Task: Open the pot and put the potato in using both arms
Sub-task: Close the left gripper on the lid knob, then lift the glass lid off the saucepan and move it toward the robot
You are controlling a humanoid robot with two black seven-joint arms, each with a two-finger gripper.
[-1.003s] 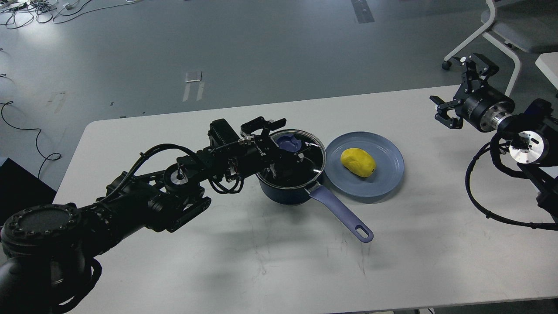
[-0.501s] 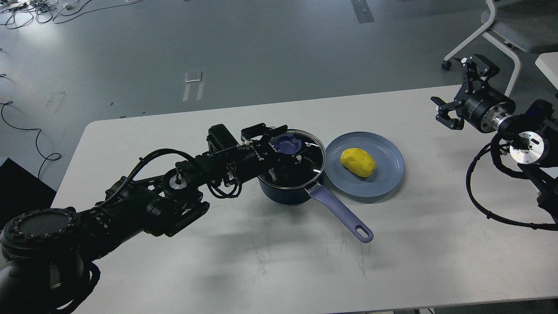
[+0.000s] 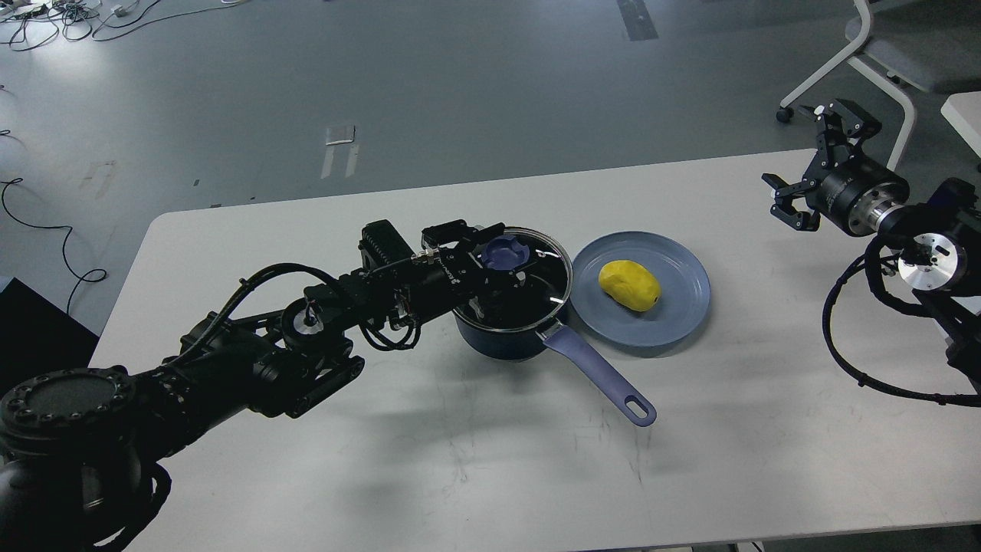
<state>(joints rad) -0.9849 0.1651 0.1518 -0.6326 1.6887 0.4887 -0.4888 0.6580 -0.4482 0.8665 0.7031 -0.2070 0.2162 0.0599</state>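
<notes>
While the round glass lid point(image 3: 529, 264) sits on our small navy saucepan point(image 3: 512, 322), our left fingers point(image 3: 502, 257) bracket its blue knob point(image 3: 504, 251); grip unclear. At three o'clock, the yellow oval potato point(image 3: 629, 284) waits on the pale-blue plate point(image 3: 686, 303); our right fingers point(image 3: 811, 165) spread wide.

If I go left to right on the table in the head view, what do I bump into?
Left tool at the knob, pot, potato on its plate, then right tool hanging open.

The left gripper point(image 3: 498, 257) hides part of the lid point(image 3: 536, 264); its grip is unclear.
</notes>
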